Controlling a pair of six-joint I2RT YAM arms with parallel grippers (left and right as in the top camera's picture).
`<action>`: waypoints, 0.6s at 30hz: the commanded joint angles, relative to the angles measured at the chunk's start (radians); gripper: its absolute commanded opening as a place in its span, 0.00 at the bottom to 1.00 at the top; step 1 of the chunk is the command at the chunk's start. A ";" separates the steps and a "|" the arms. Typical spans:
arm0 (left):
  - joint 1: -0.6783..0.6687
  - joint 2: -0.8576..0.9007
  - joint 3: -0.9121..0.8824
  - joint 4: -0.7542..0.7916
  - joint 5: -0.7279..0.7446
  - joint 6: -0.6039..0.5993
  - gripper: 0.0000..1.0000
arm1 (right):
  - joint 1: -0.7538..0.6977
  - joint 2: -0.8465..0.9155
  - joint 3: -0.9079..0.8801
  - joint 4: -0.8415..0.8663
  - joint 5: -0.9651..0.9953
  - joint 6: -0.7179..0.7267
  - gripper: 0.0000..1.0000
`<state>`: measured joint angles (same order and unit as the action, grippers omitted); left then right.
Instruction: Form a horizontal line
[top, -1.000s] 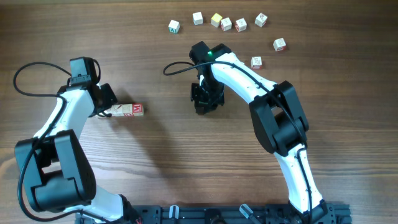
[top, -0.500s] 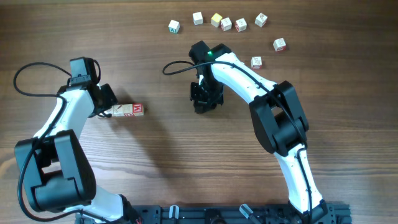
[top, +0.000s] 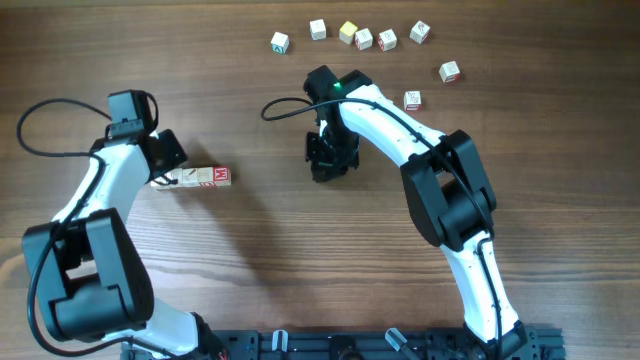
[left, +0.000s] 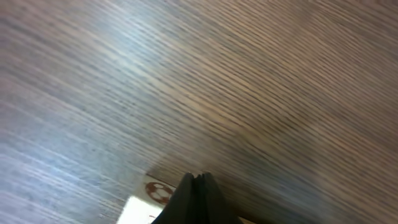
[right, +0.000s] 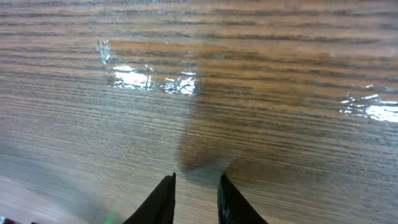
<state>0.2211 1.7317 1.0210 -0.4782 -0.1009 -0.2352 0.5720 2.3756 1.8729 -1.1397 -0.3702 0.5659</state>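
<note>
The bench (top: 250, 275) is dark, streaky wood, glossy under the lights. Two white arms (top: 385, 115) with black joints reach over it. The line (top: 200, 178) lies left of centre: a short row of pale square wooden cubes edge to edge, long axis left to right, red M (top: 221, 177) at its right end. The left claw (left: 195, 186) sits at the row's left end, tips pressed together on nothing; perhaps touching it, the blur hides that. The right claw (right: 194, 196), mid-bench, stands slightly parted, empty. Eight loose cubes (top: 363, 38) lie scattered beyond.
</note>
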 joint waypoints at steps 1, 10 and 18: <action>0.074 0.013 0.013 -0.008 -0.024 -0.091 0.04 | -0.003 0.055 -0.033 0.029 0.061 -0.013 0.25; 0.198 0.013 0.013 -0.056 0.008 -0.177 0.04 | -0.003 0.055 -0.033 0.032 0.061 -0.013 0.24; 0.197 0.013 0.013 -0.082 0.146 -0.177 0.04 | -0.003 0.055 -0.033 0.033 0.061 -0.013 0.24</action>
<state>0.4164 1.7317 1.0210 -0.5575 -0.0456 -0.4011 0.5720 2.3756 1.8729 -1.1385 -0.3729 0.5663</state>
